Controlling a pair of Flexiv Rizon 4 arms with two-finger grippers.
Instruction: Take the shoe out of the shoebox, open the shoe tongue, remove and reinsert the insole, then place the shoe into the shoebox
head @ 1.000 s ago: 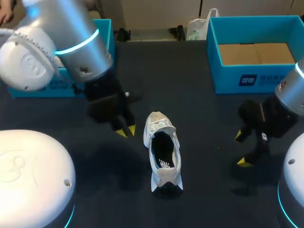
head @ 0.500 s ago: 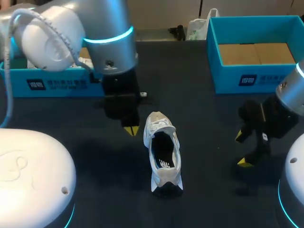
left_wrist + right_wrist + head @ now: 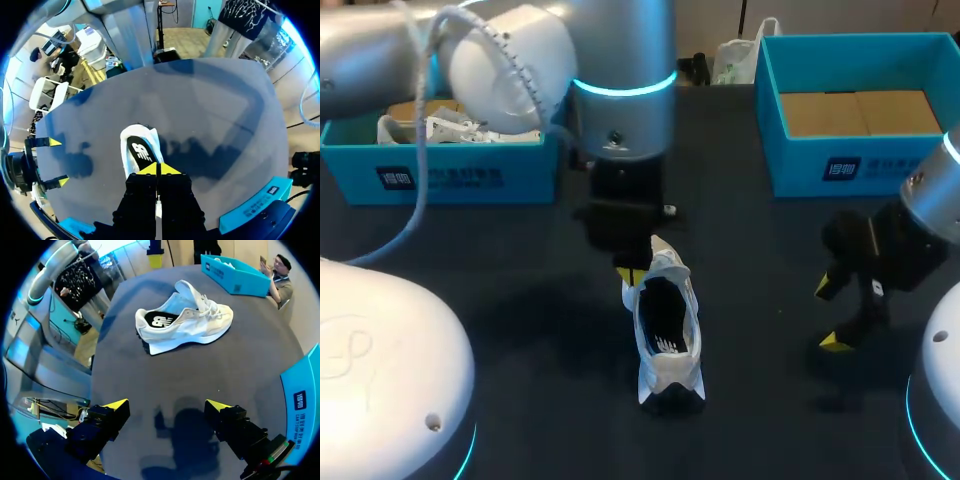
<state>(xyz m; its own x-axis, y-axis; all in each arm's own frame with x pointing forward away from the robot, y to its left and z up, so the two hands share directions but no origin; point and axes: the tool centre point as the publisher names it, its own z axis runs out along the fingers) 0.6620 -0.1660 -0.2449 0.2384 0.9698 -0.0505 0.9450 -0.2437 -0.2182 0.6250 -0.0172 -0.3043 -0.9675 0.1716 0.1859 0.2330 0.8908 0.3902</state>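
A white shoe (image 3: 665,325) lies on the dark table, tongue folded up at its far end, the insole showing a printed logo. It also appears as the shoe (image 3: 140,150) and the shoe (image 3: 185,322) in the wrist views. My left gripper (image 3: 632,275) hangs at the shoe's far left edge by the tongue, fingers shut; I cannot tell whether it pinches any fabric. The left gripper (image 3: 159,169) has its tips pressed together just over the shoe. My right gripper (image 3: 829,315) stands open to the shoe's right, well apart; the right gripper (image 3: 167,407) holds nothing.
A blue shoebox (image 3: 460,175) at the back left holds another white shoe (image 3: 450,130). A second blue shoebox (image 3: 820,165), lined with brown card, stands at the back right. A white bag (image 3: 735,60) sits behind. White arm bases (image 3: 380,380) fill the near corners.
My left arm has moved a little to the right, to the shoe's tongue, its fingers closing on the way. The right arm and the shoe have not moved.
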